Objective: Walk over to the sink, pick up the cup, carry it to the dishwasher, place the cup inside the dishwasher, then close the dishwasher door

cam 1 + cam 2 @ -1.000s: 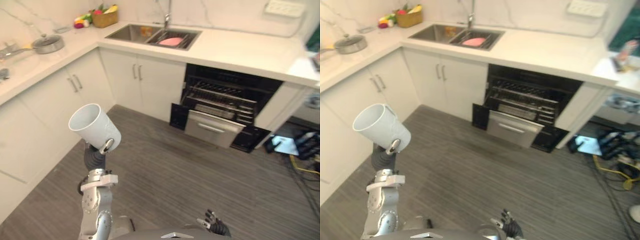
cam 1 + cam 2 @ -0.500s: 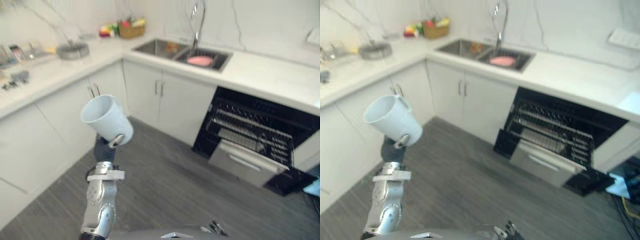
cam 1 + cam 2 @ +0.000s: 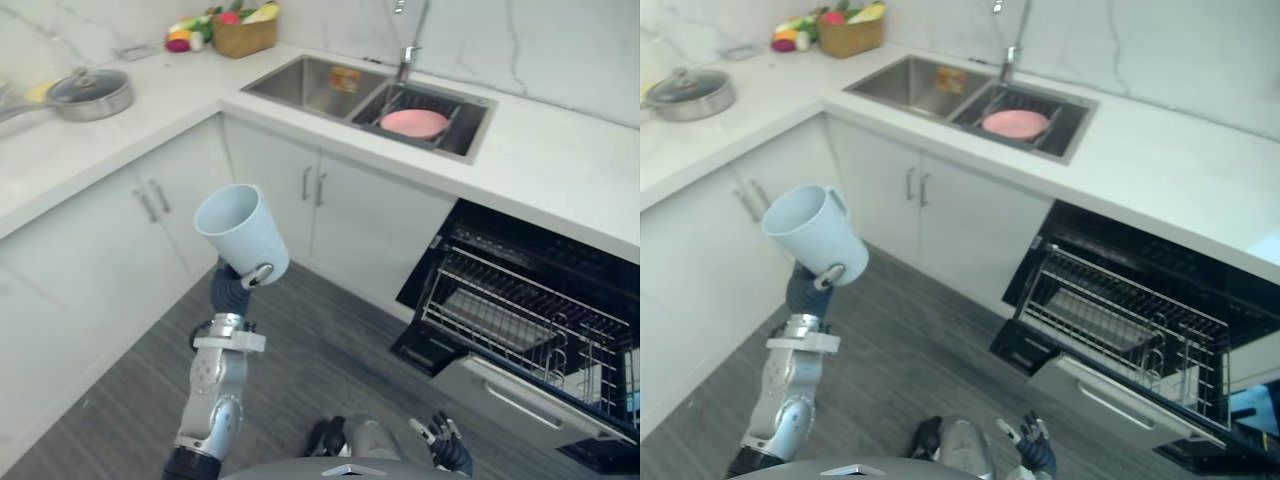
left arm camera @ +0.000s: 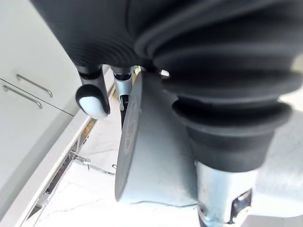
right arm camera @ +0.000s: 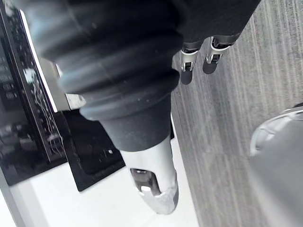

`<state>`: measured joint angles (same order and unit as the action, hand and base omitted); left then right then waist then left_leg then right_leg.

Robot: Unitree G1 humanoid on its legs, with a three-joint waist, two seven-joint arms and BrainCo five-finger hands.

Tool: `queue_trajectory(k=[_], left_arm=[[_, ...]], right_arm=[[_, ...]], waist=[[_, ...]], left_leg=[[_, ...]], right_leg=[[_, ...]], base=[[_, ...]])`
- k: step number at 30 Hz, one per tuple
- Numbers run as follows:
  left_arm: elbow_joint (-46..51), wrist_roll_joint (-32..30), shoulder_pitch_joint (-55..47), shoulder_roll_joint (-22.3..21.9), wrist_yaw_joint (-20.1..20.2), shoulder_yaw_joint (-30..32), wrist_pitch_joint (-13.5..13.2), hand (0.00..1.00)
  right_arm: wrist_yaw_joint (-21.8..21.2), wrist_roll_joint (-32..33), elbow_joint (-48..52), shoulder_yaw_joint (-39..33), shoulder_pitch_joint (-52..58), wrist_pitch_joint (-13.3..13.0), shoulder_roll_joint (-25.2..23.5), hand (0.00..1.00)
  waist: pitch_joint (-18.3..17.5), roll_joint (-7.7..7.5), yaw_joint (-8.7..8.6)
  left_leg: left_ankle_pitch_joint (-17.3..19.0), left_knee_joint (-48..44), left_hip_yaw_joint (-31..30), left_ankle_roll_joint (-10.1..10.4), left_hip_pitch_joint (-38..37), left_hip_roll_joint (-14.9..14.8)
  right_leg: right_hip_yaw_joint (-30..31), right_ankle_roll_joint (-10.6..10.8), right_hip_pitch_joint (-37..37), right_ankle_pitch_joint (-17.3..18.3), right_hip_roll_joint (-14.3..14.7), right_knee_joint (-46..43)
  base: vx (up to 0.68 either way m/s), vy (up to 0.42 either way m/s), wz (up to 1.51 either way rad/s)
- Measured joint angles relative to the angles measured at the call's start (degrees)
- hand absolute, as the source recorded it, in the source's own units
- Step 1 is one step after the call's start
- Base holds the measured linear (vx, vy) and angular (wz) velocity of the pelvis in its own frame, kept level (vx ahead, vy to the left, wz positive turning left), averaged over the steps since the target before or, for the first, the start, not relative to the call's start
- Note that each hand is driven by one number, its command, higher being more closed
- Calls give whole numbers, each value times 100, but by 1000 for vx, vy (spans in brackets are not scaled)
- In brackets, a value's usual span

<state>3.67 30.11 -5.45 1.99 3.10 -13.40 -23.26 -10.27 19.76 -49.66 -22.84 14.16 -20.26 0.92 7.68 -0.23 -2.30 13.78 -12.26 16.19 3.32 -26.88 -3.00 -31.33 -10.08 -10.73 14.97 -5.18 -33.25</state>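
Left hand is curled round the lower body of the white cup, held aloft and tilted, mouth up and to my left. Right hand hangs low, fingers relaxed, holding nothing. The dishwasher stands open to my right, its wire rack above the lowered door.

Risks:
- The grip sits near the cup's base, so walking sway could lever it loose. I can't quite see the thumb's wrap.
- The door juts into my path.
- The rim may snag the rack wires.

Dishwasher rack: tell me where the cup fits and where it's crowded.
The pulled-out rack looks bare across its left and middle, behind the front rail. Its right end looks bare too, so it isn't crowded there.
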Motion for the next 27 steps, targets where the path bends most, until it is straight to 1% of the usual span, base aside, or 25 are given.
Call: queue_trajectory(k=[1,2,3,4,5,6,7,8,9,10,11,12,13,14,15,16,17,18,19,20,21,23,24,26,27], left_arm=[[67,-4,10,13,79,-53,-55,100],[101,-6,5,12,117,-95,-56,100],[209,-4,7,-7,156,-219,-56,100],[358,-2,-22,-69,165,-266,-55,100],[441,-8,-74,-79,170,-293,-56,100],[634,-24,-130,-149,171,-389,-58,100],[728,-38,-145,-145,174,-433,-63,100],[858,-119,-178,-127,150,-490,-89,100],[945,-174,-254,-130,127,-518,-150,100],[947,-187,-281,-133,116,-528,-193,100],[947,-221,-317,-133,92,-550,-211,100],[946,-221,-335,-131,83,-581,-213,100],[945,-221,-375,-138,79,-596,-217,100],[946,-225,-438,-139,65,-655,-224,100],[946,-290,-532,-146,-30,-717,-260,100],[946,-333,-592,-146,-58,-741,-262,100],[947,-350,-649,-145,-120,-813,-264,100],[970,-352,-729,-133,-150,-932,-270,100],[975,-355,-806,-83,-143,-976,-270,100],[975,-359,-815,-44,-142,-978,-270,100],[978,-400,-792,11,-147,-974,-271,100],[978,-447,-726,41,-148,-1003,-271,100],[978,-447,-641,39,-140,-1081,-270,100],[980,-465,-450,30,-140,-1203,-271,100],[974,-571,-350,43,-194,-1184,-273,100]], right_arm=[[205,128,160,7,25,91,-9,0],[336,175,230,-6,52,122,-15,0],[596,356,472,-103,136,211,-48,0],[875,531,799,-262,202,306,-78,0],[1011,595,953,-289,240,310,-63,0],[1269,706,1263,-322,282,300,-46,0],[1386,722,1418,-324,306,291,-48,0],[1609,750,1739,-297,307,295,-63,0],[1774,809,2039,-278,329,284,-61,0],[1870,838,2201,-276,324,284,-54,0],[2041,943,2542,-277,284,275,-34,0],[2170,962,2800,-270,233,276,-8,0],[2277,963,3041,-252,145,277,42,0],[2373,962,3317,-201,14,280,122,0],[2454,960,3493,-93,-113,288,220,0],[2509,962,3605,-40,-149,285,250,0],[2587,971,3817,-20,-141,289,260,0],[2683,1029,4171,-51,-99,287,263,0],[2783,1031,4267,-34,-96,288,219,0],[2824,1036,4333,-38,-83,289,148,0],[2847,1109,4582,-51,-60,290,-8,0],[2836,1156,4900,-59,-55,287,-83,0],[2805,1211,5135,-87,-34,260,-88,0],[2687,1253,5338,-170,-100,172,-101,0],[2532,1239,5329,-189,-257,171,-105,0]], waist=[[22,15,-30],[29,14,-57],[90,23,-77],[162,19,-44],[160,15,-5],[183,107,22],[191,127,42],[188,118,116],[179,102,182],[165,81,220],[137,35,264],[118,1,276],[87,-37,266],[17,-73,278],[-55,-110,322],[-102,-103,336],[-151,-98,352],[-234,6,365],[-316,-82,362],[-365,-175,320],[-452,-318,262],[-469,-350,216],[-488,-373,176],[-501,-380,230],[-500,-398,244]], left_leg=[[-38,-563,-9,-41,61,-93],[-107,-970,-44,25,172,-171],[-471,-2177,-94,286,582,-346],[-1521,-3512,-330,491,1199,-507],[-1879,-4163,-483,574,1569,-595],[-1788,-5214,-609,522,2221,-869],[-1623,-5549,-643,441,2517,-1011],[-1183,-5757,-650,138,2970,-1263],[-763,-5524,-608,-40,3241,-1462],[-604,-5286,-578,-34,3348,-1508],[-330,-4593,-549,-15,3484,-1514],[-171,-3940,-552,-16,3488,-1459],[-53,-3131,-690,10,3461,-1323],[-33,-2079,-1056,26,3324,-1080],[-36,-1405,-1414,76,3215,-905],[-35,-1213,-1568,78,3209,-846],[-46,-1043,-1713,63,3218,-783],[-317,-939,-1826,315,3166,-752],[-177,-1121,-1721,548,3080,-702],[-107,-1217,-1617,461,3084,-633],[-17,-1362,-1441,363,3060,-534],[54,-1402,-1317,275,2916,-496],[118,-1340,-1227,209,2742,-429],[292,-1052,-923,164,2391,-377],[387,-831,-652,89,2167,-335]], right_leg=[[75,35,180,98,88,6],[91,68,304,129,134,68],[161,174,614,205,265,314],[364,198,880,192,404,538],[485,219,973,180,479,649],[722,282,1145,192,676,809],[837,296,1229,201,761,864],[1133,325,1376,231,884,950],[1478,302,1480,267,966,1024],[1661,284,1497,285,972,1027],[2029,308,1503,298,969,1035],[2355,330,1493,297,967,1038],[2685,375,1468,306,958,1037],[3168,447,1410,331,956,1019],[3654,470,1340,366,956,949],[3865,522,1330,390,958,925],[4130,681,1315,431,959,847],[4427,919,1267,654,976,606],[4566,1077,1264,753,880,523],[4585,1137,1279,764,787,532],[4620,1352,1325,611,579,637],[4592,1531,1453,395,473,775],[4409,1606,1499,300,347,760],[3837,1633,1193,276,148,122],[3350,1617,815,219,-55,-516]], base=[[242,-97,-56],[206,-75,-37],[184,-74,-48],[176,-69,-61],[180,-41,-93],[139,-9,-86],[170,-7,-120],[154,-1,-139],[156,12,-153],[165,56,-168],[237,144,-155],[259,181,-172],[317,258,-181],[326,302,-215],[361,335,-201],[315,295,-174],[409,415,-160],[482,497,-158],[462,487,-121],[348,370,-78],[242,283,-51],[242,301,-42],[233,279,-43],[149,192,-59],[70,126,-71]])
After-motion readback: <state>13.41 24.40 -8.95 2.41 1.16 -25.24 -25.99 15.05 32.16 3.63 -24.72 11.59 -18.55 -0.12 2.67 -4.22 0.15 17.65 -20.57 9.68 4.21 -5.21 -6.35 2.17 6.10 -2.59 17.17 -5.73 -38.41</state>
